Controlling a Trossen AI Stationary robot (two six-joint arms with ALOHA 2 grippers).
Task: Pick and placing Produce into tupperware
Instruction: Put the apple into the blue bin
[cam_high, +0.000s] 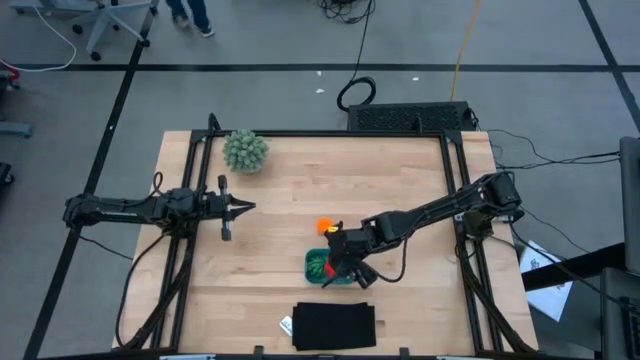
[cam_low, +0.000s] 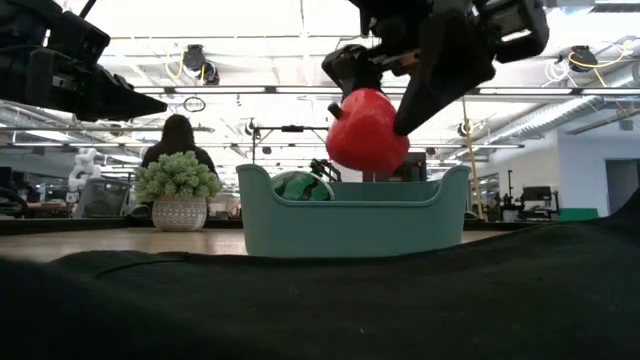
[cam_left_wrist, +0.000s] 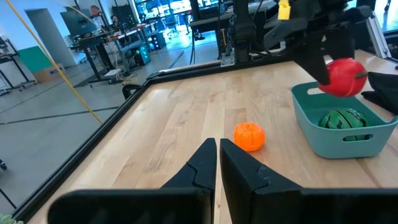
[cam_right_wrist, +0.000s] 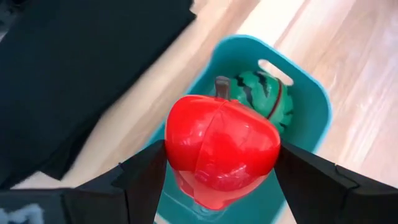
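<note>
My right gripper (cam_low: 385, 105) hangs over the teal tupperware (cam_low: 352, 222) and is shut on the red produce piece (cam_right_wrist: 221, 148), an apple shape with a brown stem. The dark green striped piece (cam_right_wrist: 266, 99) lies inside the tupperware (cam_right_wrist: 308, 93). The orange round piece (cam_left_wrist: 249, 136) rests on the wood just beyond the tupperware's far side (cam_high: 324, 227). My left gripper (cam_left_wrist: 218, 152) waits shut over the table's left part (cam_high: 243, 207), away from all of these. My right gripper pinches the red piece's two sides (cam_right_wrist: 177, 146) between its fingers (cam_right_wrist: 142, 177), coming from above and slanting down. The piece is lifted clear, above the tupperware's rim (cam_low: 352, 185), its stem (cam_right_wrist: 222, 86) pointing away from the fingers.
A pale-green fuzzy ball plant in a pot (cam_high: 245, 151) stands near the table's far left corner. A flat black rectangle (cam_high: 335, 326) lies at the near edge, just in front of the tupperware. Bare wood stretches between the two arms.
</note>
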